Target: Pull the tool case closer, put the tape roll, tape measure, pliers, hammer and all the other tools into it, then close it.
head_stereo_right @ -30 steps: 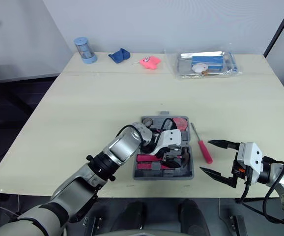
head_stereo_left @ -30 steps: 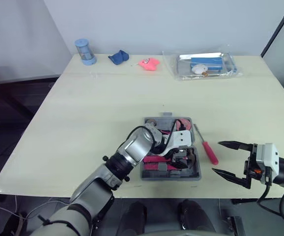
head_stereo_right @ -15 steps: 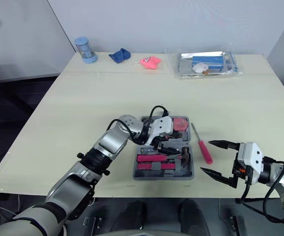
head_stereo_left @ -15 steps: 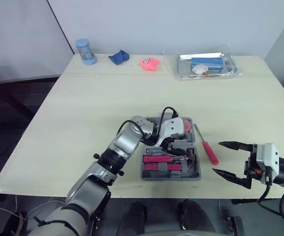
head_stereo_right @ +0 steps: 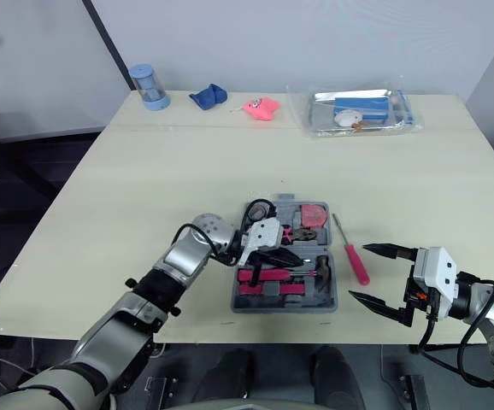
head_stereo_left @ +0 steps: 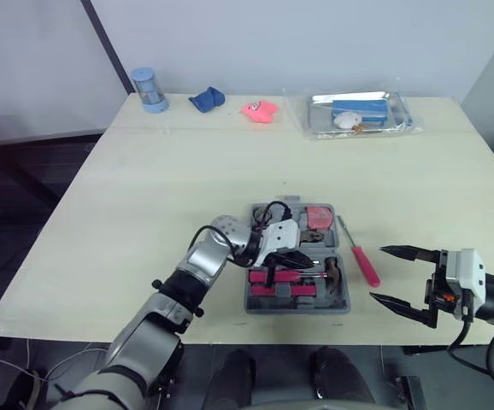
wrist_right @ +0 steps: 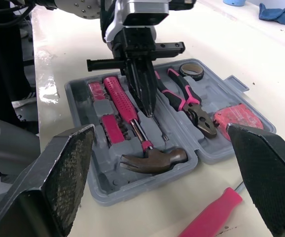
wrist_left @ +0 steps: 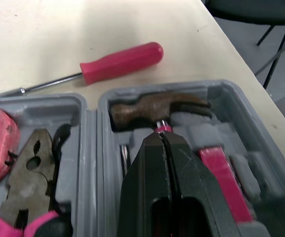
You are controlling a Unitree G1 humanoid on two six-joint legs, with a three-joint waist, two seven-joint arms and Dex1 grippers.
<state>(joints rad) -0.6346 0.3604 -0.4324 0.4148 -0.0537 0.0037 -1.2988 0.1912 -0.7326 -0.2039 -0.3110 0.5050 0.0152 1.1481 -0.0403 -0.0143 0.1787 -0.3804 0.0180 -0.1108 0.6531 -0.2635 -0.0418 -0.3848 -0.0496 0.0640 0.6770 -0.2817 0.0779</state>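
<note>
Left gripper (wrist_left: 162,137), fingers pressed together, pointed at the hammer (wrist_left: 157,108) lying in the open tool case (head_stereo_left: 298,309) near the bench's (head_stereo_left: 187,171) near edge; right gripper (head_stereo_left: 377,273) hung spread wide right of the red screwdriver (head_stereo_left: 365,263).

1 hammer (wrist_right: 152,160), 1 pliers (wrist_right: 190,104), 1 scrwdrvr (head_stereo_left: 365,264)

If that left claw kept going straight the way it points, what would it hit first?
Probably the hammer head, lying just ahead of the left gripper in the tool case.

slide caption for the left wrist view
Shut left pincer over the hammer in the tool case, red screwdriver lying outside it
</note>
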